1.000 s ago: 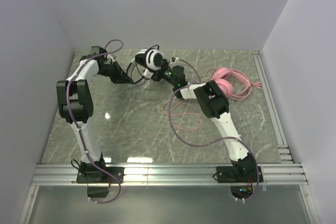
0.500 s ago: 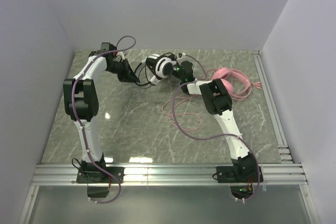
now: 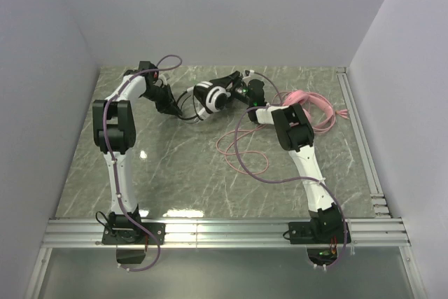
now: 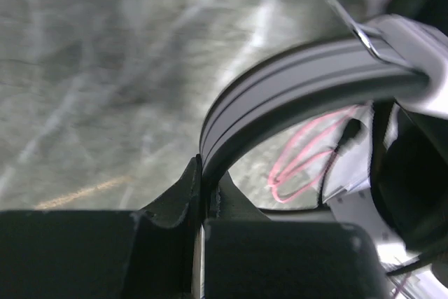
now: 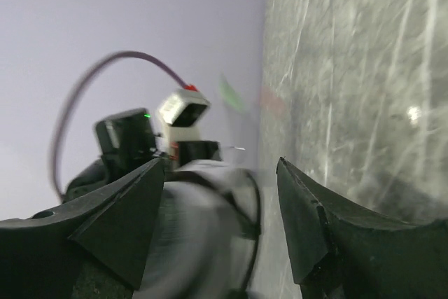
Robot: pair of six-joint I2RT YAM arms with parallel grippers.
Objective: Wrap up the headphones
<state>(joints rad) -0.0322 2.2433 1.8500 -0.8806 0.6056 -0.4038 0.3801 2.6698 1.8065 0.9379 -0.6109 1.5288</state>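
Black-and-white headset (image 3: 213, 96) by 12 o'clock edge of the table (image 3: 175, 173) — left gripper (image 4: 208, 180) pinching its headband (image 4: 301, 78), right gripper (image 5: 222, 173) spread — room toward 6 o'clock.

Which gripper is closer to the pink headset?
Right. The right gripper is between the pink headset and the black-and-white headset; the left gripper is beyond, shut on its headband.

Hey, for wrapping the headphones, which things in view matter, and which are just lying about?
For the job:
- black-and-white headphones, with black cable
- pink headphones, with pink cable

Not for the job (rig fixtures, not loose items):
- aluminium rails
- purple arm wiring
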